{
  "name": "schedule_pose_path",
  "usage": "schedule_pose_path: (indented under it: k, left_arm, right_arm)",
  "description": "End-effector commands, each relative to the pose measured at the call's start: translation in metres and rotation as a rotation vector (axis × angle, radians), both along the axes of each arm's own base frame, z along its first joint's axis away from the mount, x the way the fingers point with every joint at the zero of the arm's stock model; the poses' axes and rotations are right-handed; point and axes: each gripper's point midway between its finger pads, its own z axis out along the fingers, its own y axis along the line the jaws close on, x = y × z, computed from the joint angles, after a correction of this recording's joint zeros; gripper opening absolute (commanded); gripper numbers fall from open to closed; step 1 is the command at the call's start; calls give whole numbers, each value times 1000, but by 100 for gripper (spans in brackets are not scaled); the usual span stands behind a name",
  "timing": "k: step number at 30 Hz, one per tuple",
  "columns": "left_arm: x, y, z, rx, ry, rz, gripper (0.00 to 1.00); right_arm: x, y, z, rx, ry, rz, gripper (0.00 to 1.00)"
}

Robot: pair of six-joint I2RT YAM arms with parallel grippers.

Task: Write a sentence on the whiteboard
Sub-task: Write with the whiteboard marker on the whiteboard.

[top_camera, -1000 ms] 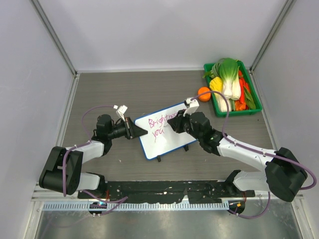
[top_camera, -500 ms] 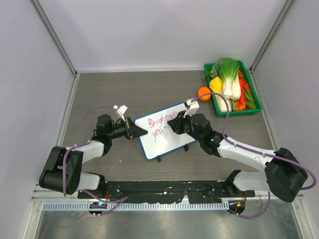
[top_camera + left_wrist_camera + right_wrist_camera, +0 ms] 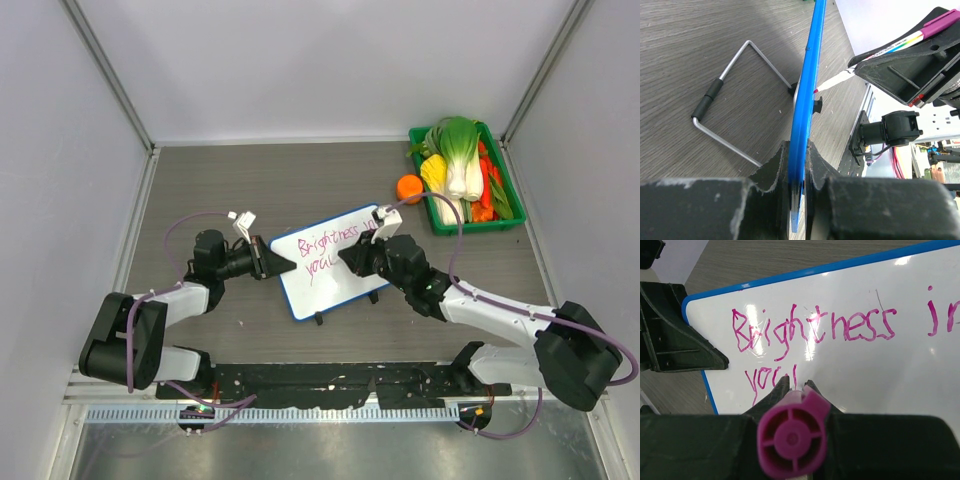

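Observation:
The whiteboard (image 3: 330, 262) stands tilted in the table's middle, with a blue frame and black feet. My left gripper (image 3: 280, 262) is shut on its left edge; in the left wrist view the blue edge (image 3: 807, 100) runs between the jaws. The sentence (image 3: 815, 327) reads "Brightness in" in pink, with "you" and an extra stroke (image 3: 772, 377) below. My right gripper (image 3: 352, 255) is shut on a pink marker (image 3: 792, 437), its tip at the board by the second line. The marker also shows in the left wrist view (image 3: 895, 42).
A green tray (image 3: 508, 222) of vegetables stands at the back right, with an orange ball (image 3: 409, 187) beside it. The board's wire stand (image 3: 730, 95) rests on the table behind the board. Grey walls enclose the table.
My right gripper has moved right and slightly down along the second line. More of "Brightness in" is uncovered and the second line has grown by a stroke. The left arm has not moved.

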Motion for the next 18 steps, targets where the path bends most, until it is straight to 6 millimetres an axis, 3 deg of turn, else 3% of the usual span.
schedule_pose_path:
  k: [1,18]
  left_arm:
    - [5,7,-23,82,5,36,0]
    - [5,7,-23,81,7,37,0]
  right_arm:
    - [-1,-7,-9,-26,9,-18,1]
    - [18,2,25,21,-59,-52,1]
